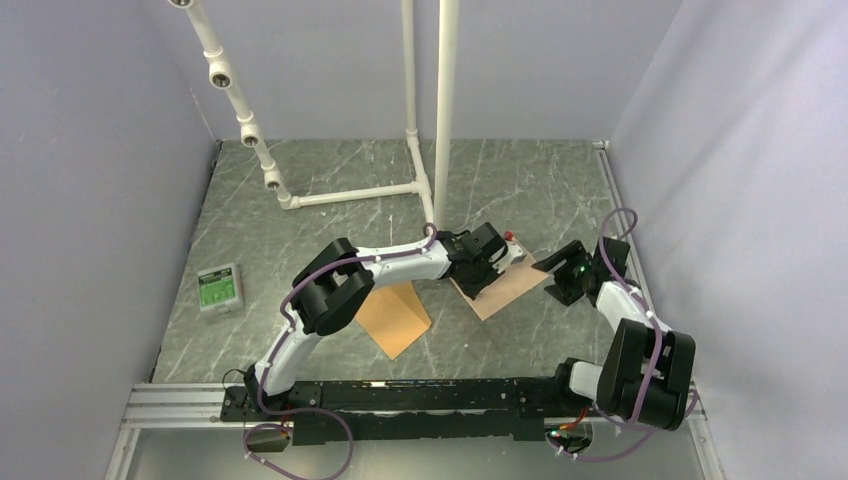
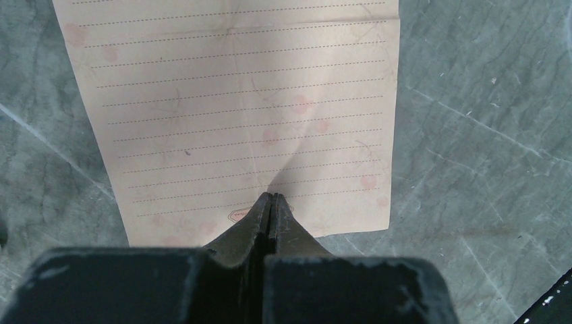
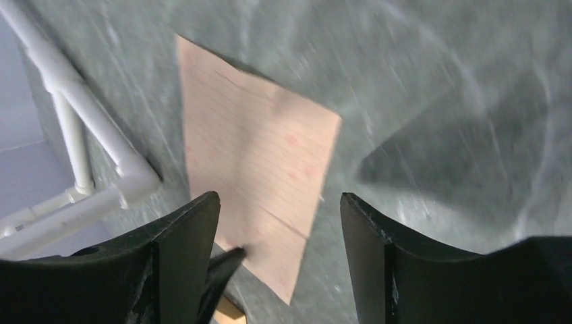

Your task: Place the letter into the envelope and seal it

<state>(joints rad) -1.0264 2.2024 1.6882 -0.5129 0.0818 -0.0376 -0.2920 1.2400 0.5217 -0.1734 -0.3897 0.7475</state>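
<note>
**Left hand shut over the letter, envelope not yet reached**

The letter (image 1: 510,288) lies on the tabletop (image 1: 330,190). The envelope (image 1: 397,320) is set apart from it at about 8 o'clock, partly hidden under the left arm. The left hand (image 2: 270,200) is closed tight over the letter, just inside its near edge, with the paper flat at its tips. The right hand (image 3: 278,197) is held apart and empty at the letter's 3 o'clock. The pick-up step is judged to be in hand. Next, the sheet must be lifted and carried to the envelope, whose mouth will need opening. The ruled lines are shown only by the left wrist view, and the envelope's position is made plain only from above.
</note>
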